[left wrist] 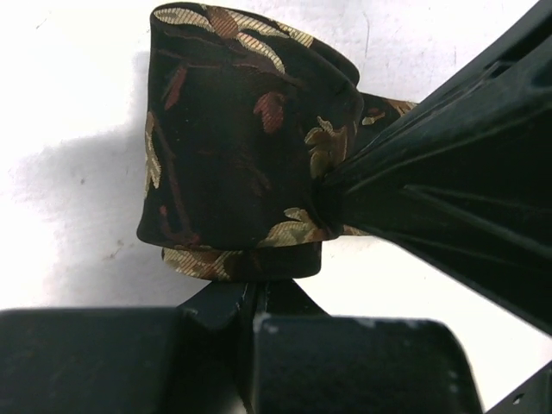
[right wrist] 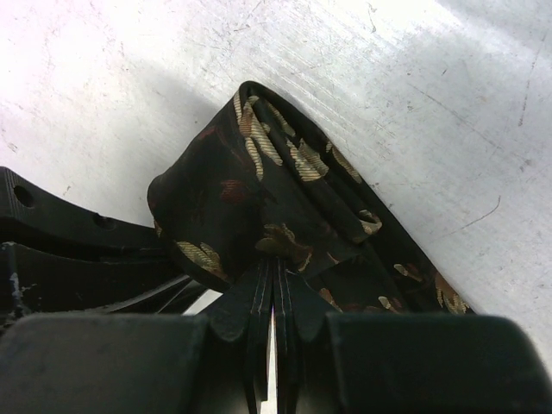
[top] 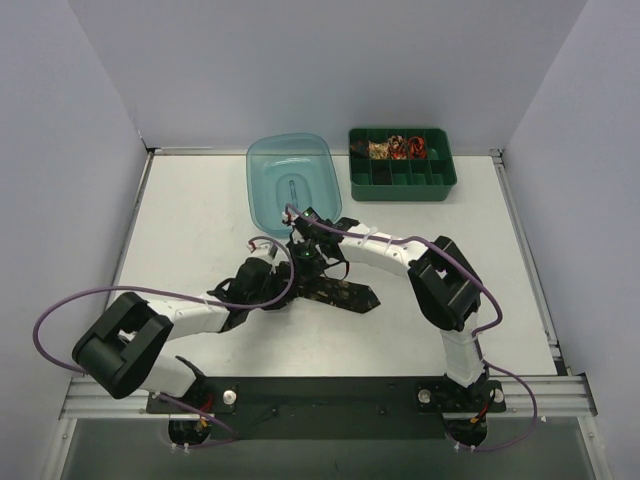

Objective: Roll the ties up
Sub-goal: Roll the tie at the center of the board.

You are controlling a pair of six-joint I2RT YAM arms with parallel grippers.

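Note:
A black tie [top: 345, 293] with gold and rust leaf shapes lies mid-table, one end wound into a loose roll [left wrist: 241, 147]. Both grippers meet at that roll. My left gripper [left wrist: 256, 289] is shut, its tips pinching the roll's lower rim. From the other side my right gripper [right wrist: 276, 263] is shut on a fold of the roll [right wrist: 250, 198]; its dark fingers [left wrist: 448, 172] show in the left wrist view. The unrolled part [right wrist: 423, 276] trails off to the right. In the top view the left gripper [top: 285, 275] and the right gripper [top: 305, 257] hide the roll.
A translucent blue basin [top: 262, 190] stands just behind the grippers. At the back right is a green divided tray [top: 400, 185] with small rolled ties [top: 395, 148] in its rear compartments. Purple cables loop along both arms. Walls close in on three sides.

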